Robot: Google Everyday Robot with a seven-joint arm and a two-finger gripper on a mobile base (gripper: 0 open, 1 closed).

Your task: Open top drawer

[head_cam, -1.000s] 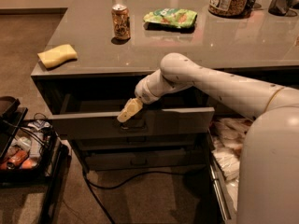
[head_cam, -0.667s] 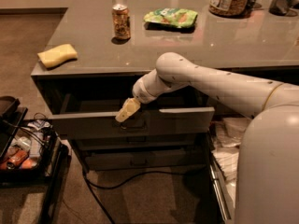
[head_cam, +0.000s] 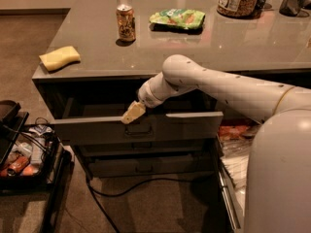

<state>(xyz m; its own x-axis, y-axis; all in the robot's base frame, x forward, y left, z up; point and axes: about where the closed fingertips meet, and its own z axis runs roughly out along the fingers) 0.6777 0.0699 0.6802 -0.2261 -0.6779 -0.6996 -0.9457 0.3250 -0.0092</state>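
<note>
The tool [head_cam: 132, 114] rests on the open top drawer [head_cam: 184, 125] front's upper edge.

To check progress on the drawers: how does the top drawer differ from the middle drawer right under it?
The top drawer is pulled out, its front well forward of the cabinet; the middle drawer sits pushed in. The top drawer's front is taller, the middle drawer's shorter. The tool is at the top drawer's upper front edge; nothing is at the middle drawer. Both have wide, flat grey fronts.
</note>
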